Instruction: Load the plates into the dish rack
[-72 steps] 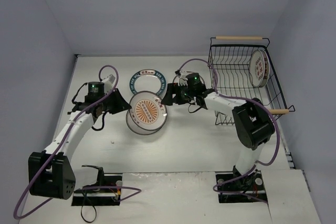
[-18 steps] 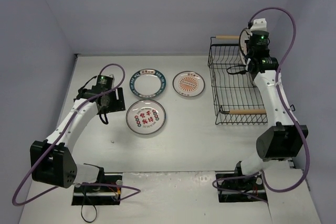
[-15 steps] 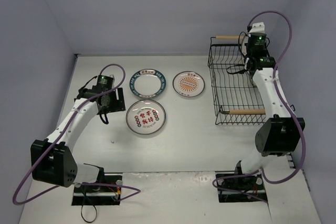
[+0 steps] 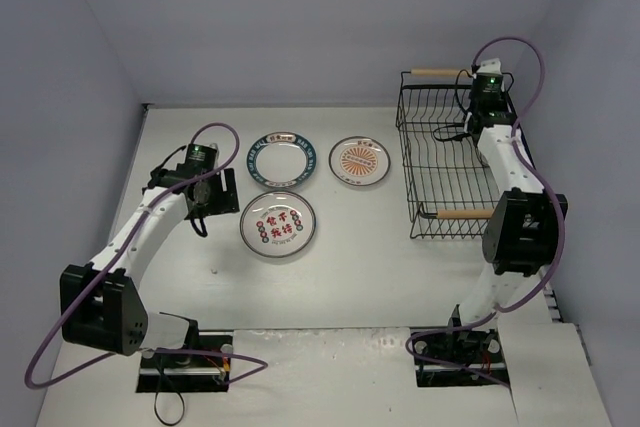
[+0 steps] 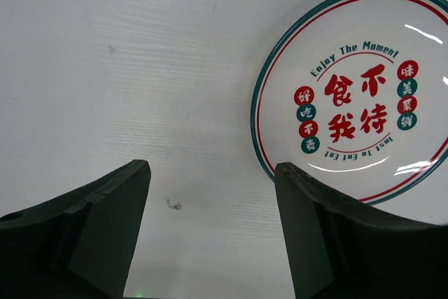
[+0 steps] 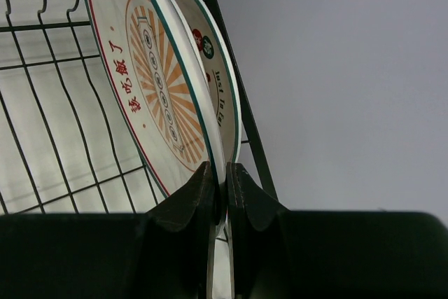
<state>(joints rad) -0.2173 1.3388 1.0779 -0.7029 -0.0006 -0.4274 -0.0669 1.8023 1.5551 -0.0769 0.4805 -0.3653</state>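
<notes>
The upright sunburst plate (image 6: 161,82) stands on edge inside the dish rack (image 4: 450,172), at its far right corner, with a red-lettered plate (image 6: 218,82) upright just behind it. The right pincer (image 6: 222,173) is pressed onto the upright sunburst plate's upper rim, not yet let go. So two plates look loaded. Three remain flat on the white surface (image 4: 380,267), left of the rack: the teal-rimmed plate (image 4: 283,157), a flat sunburst plate (image 4: 359,160) and a red-character plate (image 4: 278,223). The left pincer (image 5: 210,194) hangs spread just beside that last one, holding nothing. Plain pale grey walls (image 4: 300,17) close in the surface on three sides.
</notes>
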